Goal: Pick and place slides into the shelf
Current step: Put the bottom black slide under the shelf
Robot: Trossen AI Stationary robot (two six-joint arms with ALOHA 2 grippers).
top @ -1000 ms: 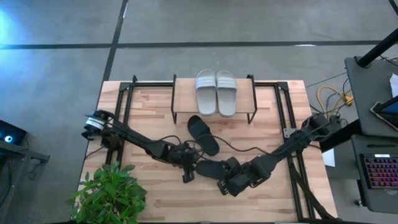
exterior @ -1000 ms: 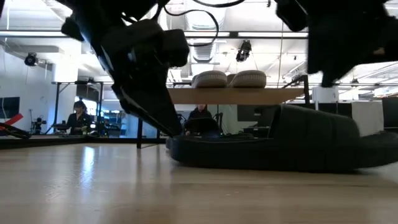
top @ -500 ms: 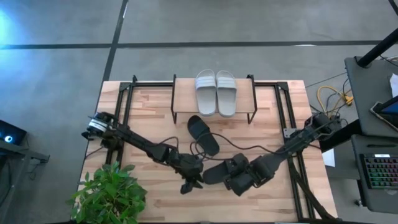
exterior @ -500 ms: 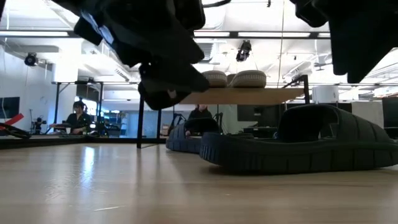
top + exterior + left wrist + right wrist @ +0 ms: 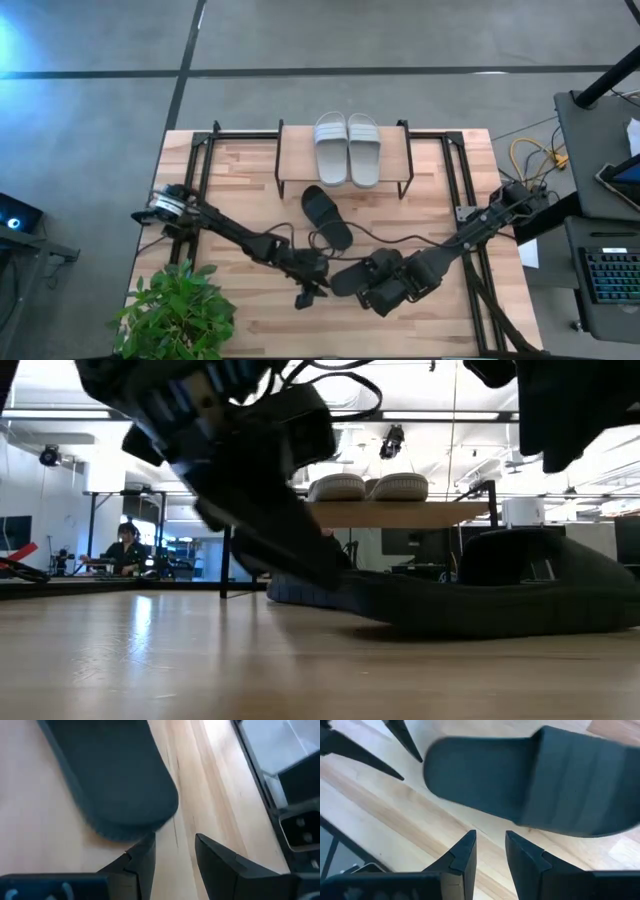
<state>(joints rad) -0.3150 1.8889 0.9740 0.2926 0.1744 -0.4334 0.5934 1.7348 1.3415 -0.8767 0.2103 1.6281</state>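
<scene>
A black slide [image 5: 350, 272] lies flat on the table near its near edge, between my two grippers, and looms large in the low view [image 5: 500, 595]. My left gripper [image 5: 172, 845] hangs open at its strapless heel end [image 5: 130, 820]. My right gripper [image 5: 490, 842] hovers open beside its strap [image 5: 580, 780]. The second black slide [image 5: 327, 215] rests on the table in front of the shelf [image 5: 300, 150]. The grey pair [image 5: 348, 148] sits side by side on the shelf's plank. My left gripper slants down at the black slide's heel edge [image 5: 142, 831]. One fingertip [image 5: 145, 847] stands right against that edge. Whether it touches the edge, I cannot tell. The slide lies flat on the table.
A potted plant [image 5: 180, 305] stands at the table's near left corner. Black frame rails [image 5: 455, 175] run along both sides of the table. Cables [image 5: 390, 238] trail across the wood between the arms. People sit in the room behind [image 5: 128, 545].
The near black slide has slid along the table toward the right, staying flat. My left gripper has moved toward the near edge and followed the slide's heel end to the right. My right gripper has shifted a little toward the right.
</scene>
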